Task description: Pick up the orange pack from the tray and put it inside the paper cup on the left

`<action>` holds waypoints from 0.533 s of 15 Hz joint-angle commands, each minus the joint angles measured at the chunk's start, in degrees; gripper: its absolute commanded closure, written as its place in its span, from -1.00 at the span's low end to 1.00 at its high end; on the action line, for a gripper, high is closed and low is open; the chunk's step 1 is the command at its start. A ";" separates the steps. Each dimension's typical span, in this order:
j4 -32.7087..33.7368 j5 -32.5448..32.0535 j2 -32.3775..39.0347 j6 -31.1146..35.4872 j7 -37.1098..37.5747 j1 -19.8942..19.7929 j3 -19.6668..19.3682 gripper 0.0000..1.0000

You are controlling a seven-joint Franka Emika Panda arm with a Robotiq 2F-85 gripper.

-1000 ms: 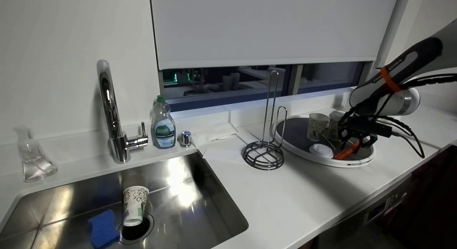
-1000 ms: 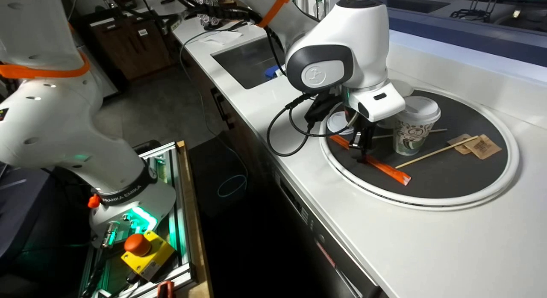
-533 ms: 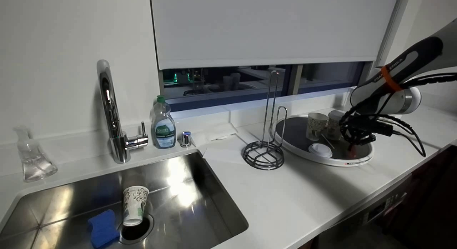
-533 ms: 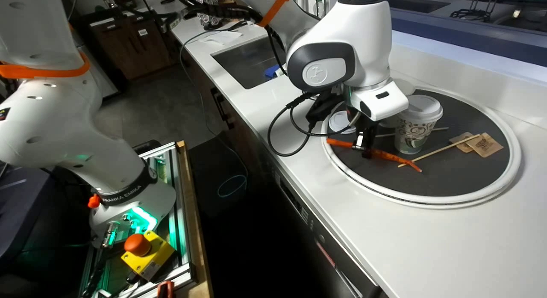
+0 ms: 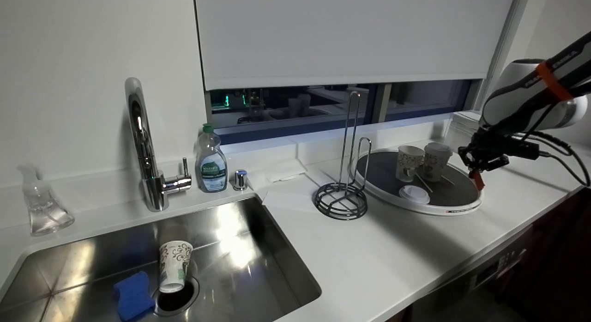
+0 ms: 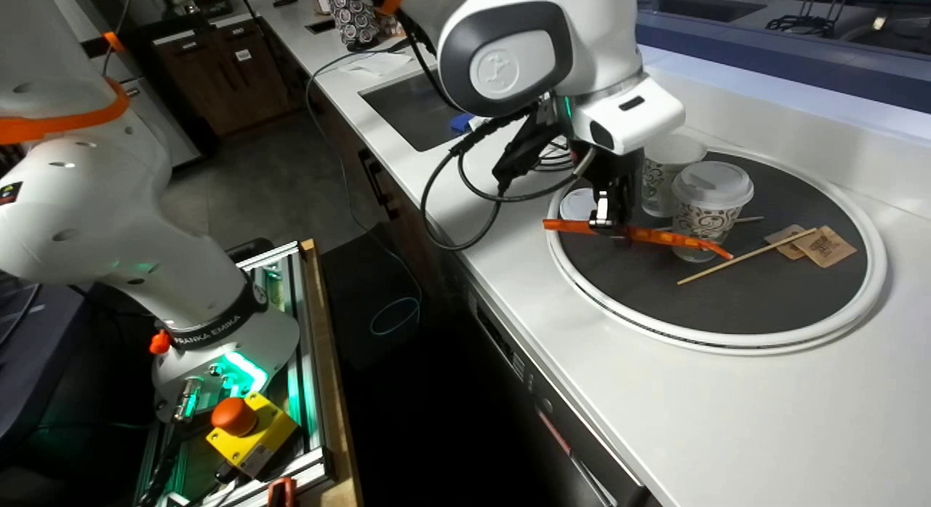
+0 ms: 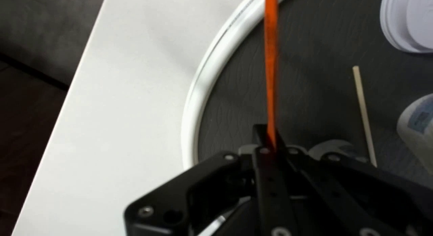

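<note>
- Two in the sink (image 5: 251, 266): blue sponge (image 5: 133, 294), then patterned cup (image 5: 174, 266) on its side;
- at the back edge of the counter (image 5: 351, 266), upright: dish-soap bottle (image 5: 212, 167);
- between sink and tray (image 5: 381, 172): black wire stand (image 5: 340, 214);
- on the tray: open-topped paper cup (image 5: 408, 164); toward the front edge from it, white lid (image 5: 414, 194); beside it, lidded cup (image 5: 435, 164);
- farthest right: gripper (image 5: 472, 168), jaws together on the orange pack (image 5: 477, 180) partway along, above the tray toward the front edge.

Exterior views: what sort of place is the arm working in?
Probably a kitchen, though home or office I can't tell: an exterior view shows a steel sink, a chrome faucet at its edge and a blue sponge inside it.
</note>
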 commanded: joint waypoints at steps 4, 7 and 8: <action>-11.27 -22.01 -19.78 11.84 19.30 -2.25 3.49 1.00; -7.45 -30.11 -21.58 14.43 32.16 -7.47 11.33 1.00; -5.17 -33.06 -21.05 15.29 36.36 -9.62 14.37 1.00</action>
